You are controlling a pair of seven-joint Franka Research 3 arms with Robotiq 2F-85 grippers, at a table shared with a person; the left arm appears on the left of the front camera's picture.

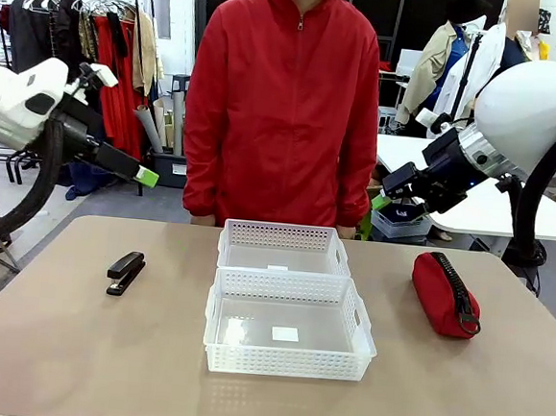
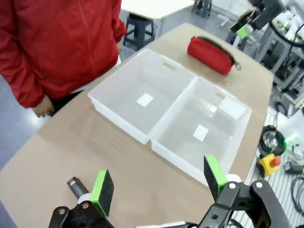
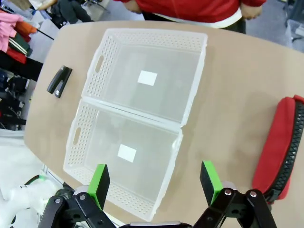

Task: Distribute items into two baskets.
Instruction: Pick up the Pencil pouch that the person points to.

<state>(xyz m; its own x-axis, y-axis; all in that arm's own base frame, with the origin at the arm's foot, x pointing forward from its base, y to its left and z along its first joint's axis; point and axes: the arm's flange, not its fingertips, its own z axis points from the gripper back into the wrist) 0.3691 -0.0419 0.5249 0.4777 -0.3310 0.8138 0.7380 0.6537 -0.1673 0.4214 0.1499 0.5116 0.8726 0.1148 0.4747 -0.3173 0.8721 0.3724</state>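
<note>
Here the left gripper hangs high at the nine o'clock side of the table, its green pads spread wide apart and holding nothing. Across at the three o'clock side, the right gripper hangs likewise, jaws apart and clamped on nothing. Nearest the left gripper, at nine o'clock from the baskets, the black stapler lies flat on the tabletop, well apart from them. Nearest the right gripper, at three o'clock, the red pouch lies on the table with its black zipper upward, near the baskets without touching them. At the table's centre sits one basket. At its twelve o'clock, wall touching wall, is the other basket. Each shows a small white label on its floor. Beyond them, at twelve o'clock, a person in a red jacket stands against the far edge.
</note>
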